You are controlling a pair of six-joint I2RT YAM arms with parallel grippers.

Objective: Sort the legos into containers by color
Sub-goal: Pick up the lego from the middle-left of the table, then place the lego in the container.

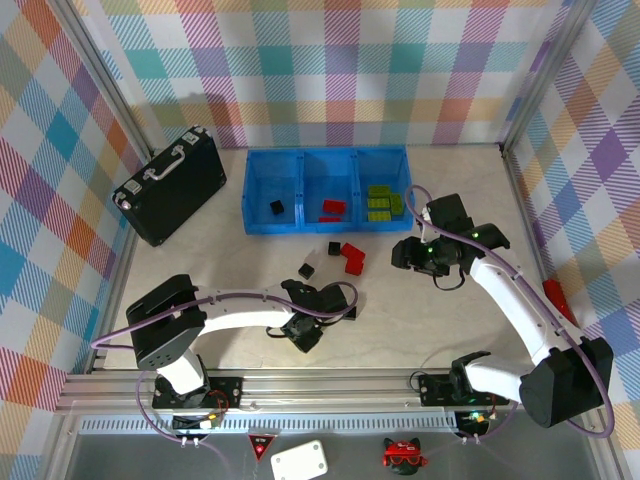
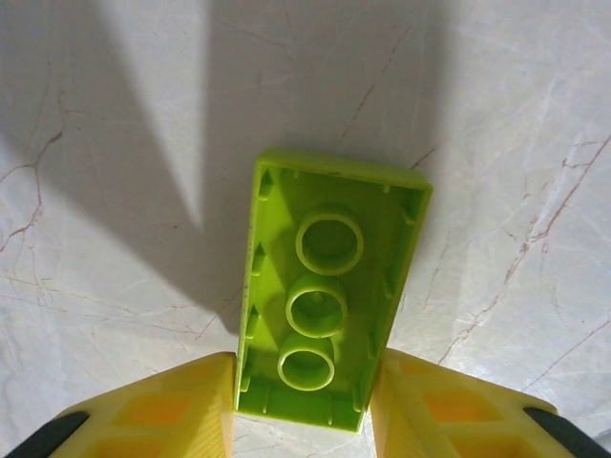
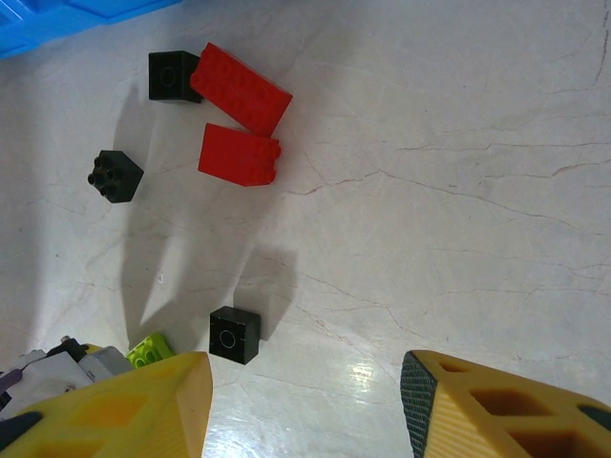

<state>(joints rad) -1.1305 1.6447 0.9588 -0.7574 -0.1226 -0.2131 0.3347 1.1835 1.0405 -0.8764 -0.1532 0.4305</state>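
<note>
Left gripper (image 2: 301, 363) clamping lime-green brick (image 2: 329, 286), fingers (image 2: 172, 410) pressing both long sides near one end. Brick lying hollow side up on table (image 2: 115, 286), on near side of blue tray (image 1: 325, 229). Right gripper (image 3: 305, 382) hanging spread, carrying nothing.

Grip looking off-centre, so brick could be pivoting on lift: raising straight and slow. Aiming for tray's right-end compartment, greens (image 1: 383, 202) already lying there. Minding right arm (image 1: 510, 300) beside it, dropping low.

We count four black cubes (image 3: 234, 334), three loose on the counter (image 3: 458, 143) and one in the single three-compartment blue tray (image 1: 327, 228); two loose red bricks (image 3: 241, 88); one green brick (image 2: 325, 286) outside it; one briefcase (image 1: 175, 185).
</note>
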